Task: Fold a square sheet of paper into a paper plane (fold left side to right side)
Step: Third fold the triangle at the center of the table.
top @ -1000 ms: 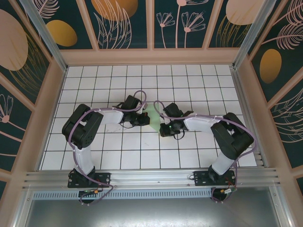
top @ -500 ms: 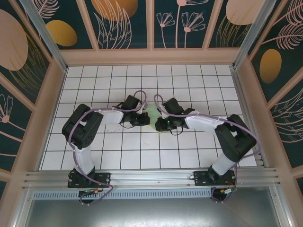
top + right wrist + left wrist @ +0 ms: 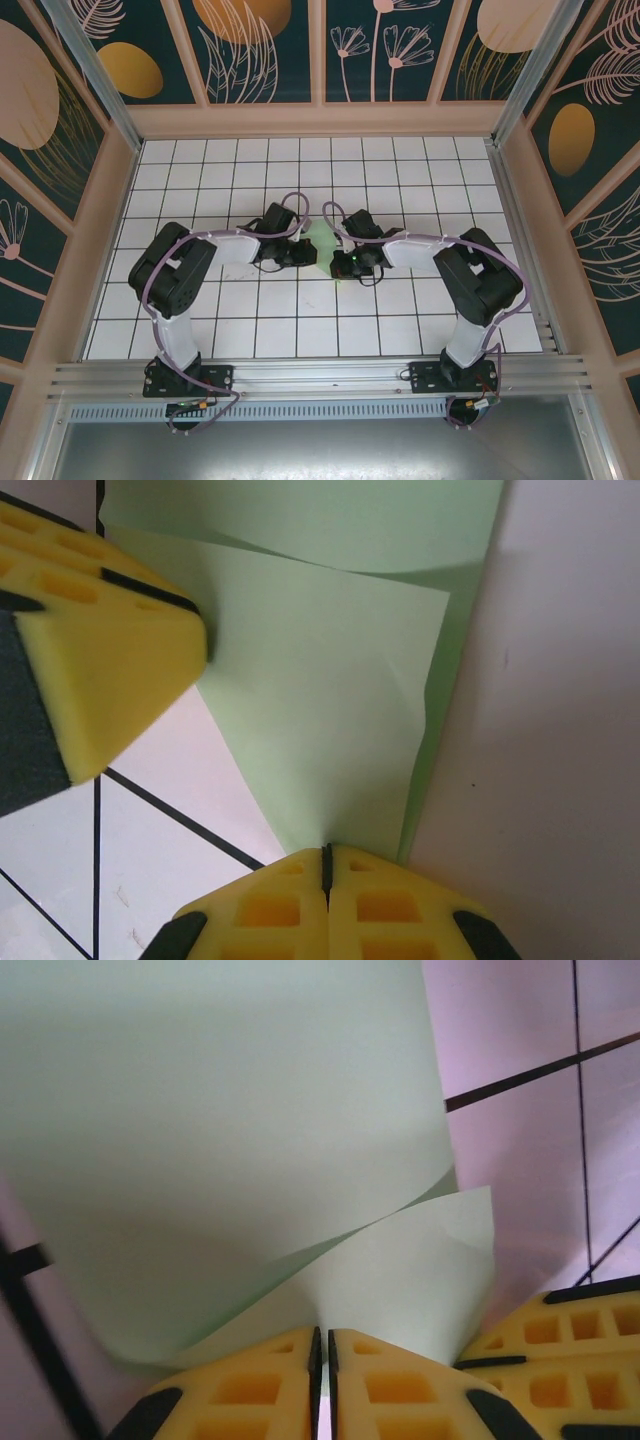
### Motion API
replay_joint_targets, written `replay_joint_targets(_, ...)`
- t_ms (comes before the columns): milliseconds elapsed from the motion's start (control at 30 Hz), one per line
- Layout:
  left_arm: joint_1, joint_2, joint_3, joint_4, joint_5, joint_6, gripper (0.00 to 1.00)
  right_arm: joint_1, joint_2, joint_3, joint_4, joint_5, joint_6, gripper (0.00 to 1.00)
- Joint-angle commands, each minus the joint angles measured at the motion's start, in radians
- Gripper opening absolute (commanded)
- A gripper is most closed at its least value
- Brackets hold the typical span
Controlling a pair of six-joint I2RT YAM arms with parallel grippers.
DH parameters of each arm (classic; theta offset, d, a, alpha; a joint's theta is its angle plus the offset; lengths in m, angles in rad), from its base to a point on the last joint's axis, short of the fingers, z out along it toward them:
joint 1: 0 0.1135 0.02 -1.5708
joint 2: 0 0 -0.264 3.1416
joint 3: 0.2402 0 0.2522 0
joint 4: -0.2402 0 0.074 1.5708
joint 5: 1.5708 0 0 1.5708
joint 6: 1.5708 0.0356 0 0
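The light green square sheet of paper (image 3: 322, 238) lies partly folded on the tiled floor between my two grippers. In the left wrist view the sheet (image 3: 230, 1110) curls up in two layers in front of my left gripper (image 3: 323, 1338). Its jaws stand a thin slit apart with the paper's crease at the slit, and I cannot tell whether they still pinch it. My right gripper (image 3: 326, 855) is shut on a corner of the sheet (image 3: 330, 680). From above, the left gripper (image 3: 305, 252) and right gripper (image 3: 338, 260) almost touch.
White tiles with dark grout (image 3: 400, 180) spread all round the paper. Patterned walls (image 3: 110, 200) enclose the floor on three sides. A metal rail (image 3: 320, 375) runs along the near edge by the arm bases. A left finger (image 3: 110, 650) sits close to the right gripper.
My right arm has swung in and its gripper has shifted left toward the left gripper. The left jaws, tight before, now show a thin slit. Slightly less green paper shows between the grippers.
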Motion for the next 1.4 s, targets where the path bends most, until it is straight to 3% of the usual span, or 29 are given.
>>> replay_joint_targets(0, -0.002, -0.085, -0.049, 0.011, -0.053, -0.014, 0.14, -0.004, 0.047, -0.007, -0.096, 0.08, 0.013, 0.0)
replay_joint_targets(167, -0.025, -0.133, -0.084, 0.047, -0.005, -0.034, 0.1, -0.004, 0.046, -0.008, -0.102, 0.087, 0.012, 0.0)
replay_joint_targets(867, -0.082, 0.002, -0.013, 0.138, 0.063, -0.081, 0.06, 0.0, 0.05, -0.007, -0.118, 0.088, 0.002, 0.0)
replay_joint_targets(1367, -0.083, 0.058, -0.013, 0.038, -0.128, -0.058, 0.03, 0.001, 0.053, -0.001, -0.167, 0.13, -0.004, 0.0)
